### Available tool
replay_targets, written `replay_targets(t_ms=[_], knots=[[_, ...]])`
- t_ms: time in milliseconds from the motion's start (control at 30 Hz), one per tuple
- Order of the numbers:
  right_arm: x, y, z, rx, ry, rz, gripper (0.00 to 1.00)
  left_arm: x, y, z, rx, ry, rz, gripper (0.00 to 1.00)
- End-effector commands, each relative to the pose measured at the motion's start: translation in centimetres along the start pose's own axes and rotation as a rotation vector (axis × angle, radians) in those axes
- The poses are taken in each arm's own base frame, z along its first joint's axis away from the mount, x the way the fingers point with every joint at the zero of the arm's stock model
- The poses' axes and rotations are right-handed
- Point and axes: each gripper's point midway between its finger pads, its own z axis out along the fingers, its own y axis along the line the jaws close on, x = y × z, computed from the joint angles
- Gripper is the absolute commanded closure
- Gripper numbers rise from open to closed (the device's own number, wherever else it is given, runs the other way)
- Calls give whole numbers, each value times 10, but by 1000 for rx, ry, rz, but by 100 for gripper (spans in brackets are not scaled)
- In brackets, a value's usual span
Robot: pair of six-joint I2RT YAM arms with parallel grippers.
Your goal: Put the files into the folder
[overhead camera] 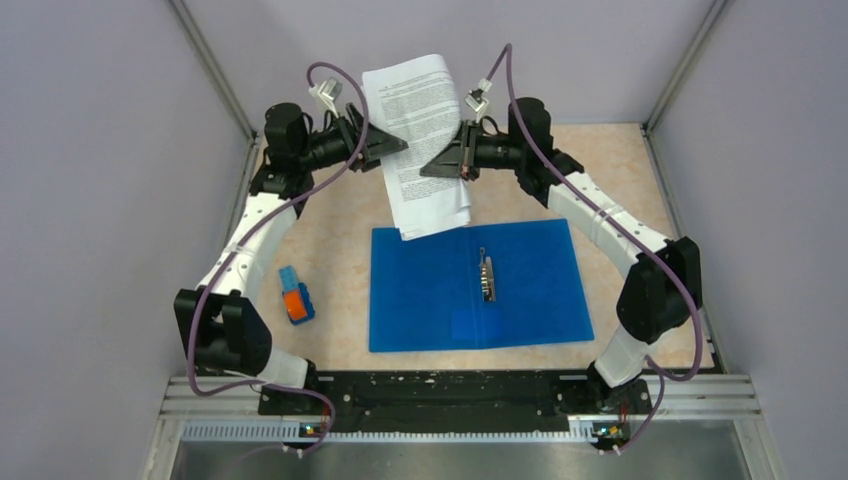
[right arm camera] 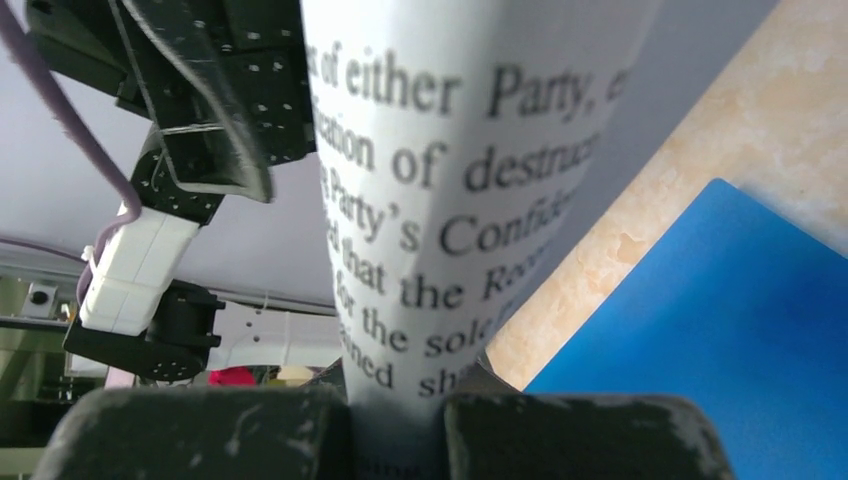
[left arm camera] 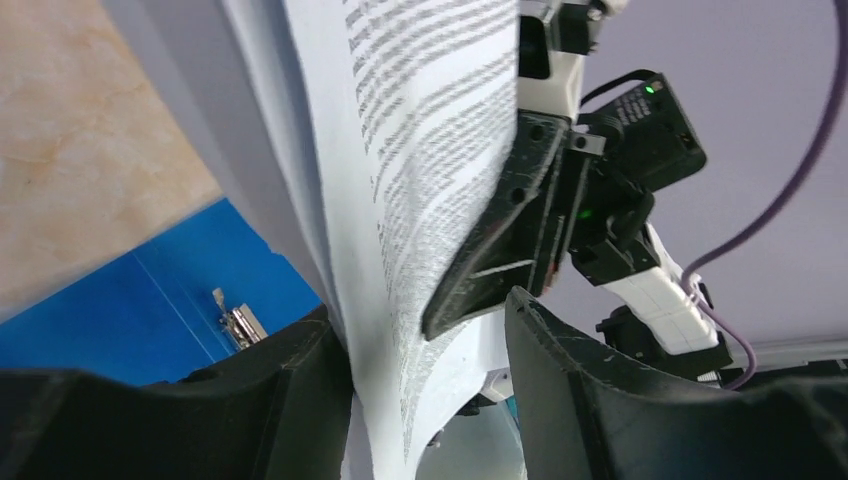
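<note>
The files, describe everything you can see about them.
The files are a few thin white sheets printed with black text, held in the air and slightly curled. The right claw is pinched shut on one edge; the left claw straddles the opposite edge, fingers apart. Their lower corner hangs over the far edge of the blue folder.

White printed paper sheets (overhead camera: 415, 110): text too small to read from above, blurred at the left wrist, cropped at the right wrist; lower end hides part of the far edge of the flat bright-blue plastic folder (overhead camera: 420, 290).
</note>
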Motion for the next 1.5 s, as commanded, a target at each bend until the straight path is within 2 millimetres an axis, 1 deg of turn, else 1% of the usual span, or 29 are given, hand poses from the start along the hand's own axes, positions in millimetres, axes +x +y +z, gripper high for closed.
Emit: replay_targets(t_ms=[0,100,200,300,367,467,600,700,767,833,867,933,967,1100,1267,1467], knots=[[-9,20,-12,-35,-38,-79,100,-5,-57,-16,134,-35,103,44],[-9,23,-12,-47,-33,-82,100,-5,-63,-18,144,-36,105,46],[-9,32,-14,-79,-30,-88,100,-6,-63,-19,142,-39,104,46],[-10,47,-16,-137,-24,-90,100,-5,-54,-17,86,-37,105,38],[-11,52,-17,-157,-20,-93,100,-4,-54,-18,80,-36,114,33],[-11,56,-18,-174,-11,-90,100,-4,-53,-21,51,-36,131,31],[-13,64,-21,-194,-17,-92,100,-6,-42,-27,-55,-59,172,27],[-17,73,-26,-220,-27,-93,100,-11,-34,-38,-117,-98,189,20],[-20,83,-29,-245,-31,-100,100,-12,-32,-44,-107,-105,184,15],[-23,92,-32,-269,-39,-100,100,-9,-31,-44,-69,-96,165,8],[-24,96,-33,-282,-40,-100,100,-7,-34,-44,-44,-91,160,4],[-26,103,-34,-307,-43,-96,100,-5,-42,-44,15,-87,157,1],[-27,105,-34,-317,-43,-91,100,-4,-49,-44,54,-83,164,2],[-32,116,-36,-366,-46,-75,100,-6,-67,-44,153,-84,175,1],[-38,121,-34,-412,-48,-50,100,-5,-91,-48,279,-82,170,1],[-41,123,-32,-440,-42,-33,100,-5,-106,-51,340,-70,136,2]])
